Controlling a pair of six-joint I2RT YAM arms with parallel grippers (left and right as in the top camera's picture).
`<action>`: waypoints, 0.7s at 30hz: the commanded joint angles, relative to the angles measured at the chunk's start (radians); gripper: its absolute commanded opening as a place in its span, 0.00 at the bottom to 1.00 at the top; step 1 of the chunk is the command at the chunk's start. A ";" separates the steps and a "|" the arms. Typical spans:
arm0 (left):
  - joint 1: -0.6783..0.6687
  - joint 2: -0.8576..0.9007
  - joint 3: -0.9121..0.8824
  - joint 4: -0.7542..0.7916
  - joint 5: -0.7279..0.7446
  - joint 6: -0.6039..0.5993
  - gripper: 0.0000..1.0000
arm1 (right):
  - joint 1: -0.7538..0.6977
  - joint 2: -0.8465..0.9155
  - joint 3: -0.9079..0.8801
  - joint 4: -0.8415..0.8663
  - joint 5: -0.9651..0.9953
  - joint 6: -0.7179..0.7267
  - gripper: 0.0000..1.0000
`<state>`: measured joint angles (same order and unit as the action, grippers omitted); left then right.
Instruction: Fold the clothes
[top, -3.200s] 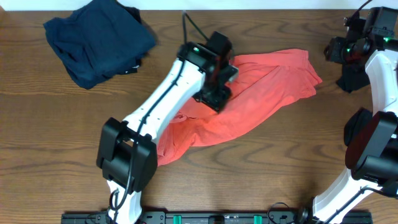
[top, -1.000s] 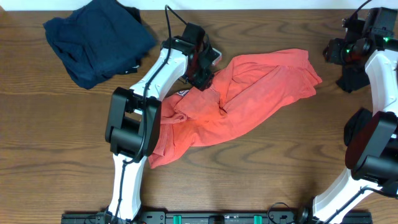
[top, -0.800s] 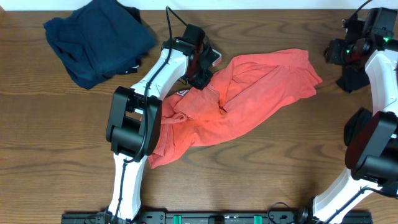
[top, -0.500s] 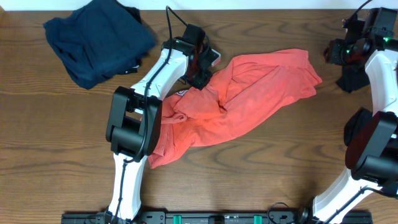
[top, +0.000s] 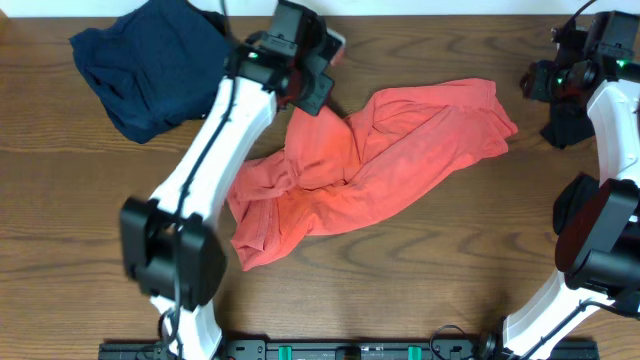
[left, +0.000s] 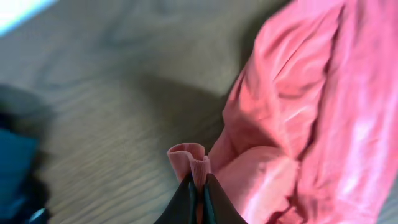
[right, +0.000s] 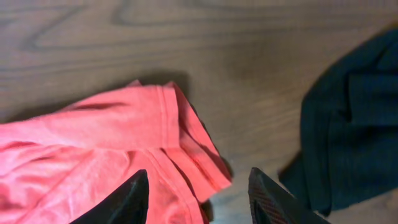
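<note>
A red shirt (top: 400, 160) lies crumpled across the middle of the wooden table (top: 90, 220). My left gripper (top: 312, 93) is over its upper left edge. In the left wrist view that gripper (left: 199, 190) is shut on a small fold of the red shirt (left: 298, 118), which hangs from it above the wood. My right gripper (top: 545, 85) hovers at the far right, off the shirt's right corner. In the right wrist view it (right: 202, 196) stands open above the red shirt's hemmed corner (right: 124, 137), with nothing between its fingers.
A dark navy garment (top: 150, 60) lies bunched at the back left, near the left gripper. A black cloth (top: 570, 125) (right: 348, 124) lies at the right edge, beside the shirt's corner. The table's back edge runs just behind both grippers.
The left gripper closed on the shirt's upper left edge and rose up and back with it. The shirt's left part has bunched and shifted. The right arm has not moved.
</note>
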<state>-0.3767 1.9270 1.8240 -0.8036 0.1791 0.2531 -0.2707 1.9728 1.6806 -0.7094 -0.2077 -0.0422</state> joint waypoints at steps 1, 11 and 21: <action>0.000 -0.048 0.014 -0.003 -0.012 -0.052 0.06 | 0.003 0.010 0.013 0.036 -0.063 -0.015 0.50; 0.000 -0.110 0.014 -0.002 -0.019 -0.080 0.06 | 0.019 0.100 0.013 0.135 -0.149 -0.042 0.56; 0.000 -0.159 0.014 -0.016 -0.170 -0.136 0.06 | 0.005 0.283 0.013 0.198 -0.310 -0.061 0.57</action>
<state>-0.3767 1.8015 1.8240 -0.8120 0.0677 0.1368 -0.2642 2.2448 1.6867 -0.5220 -0.4561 -0.0750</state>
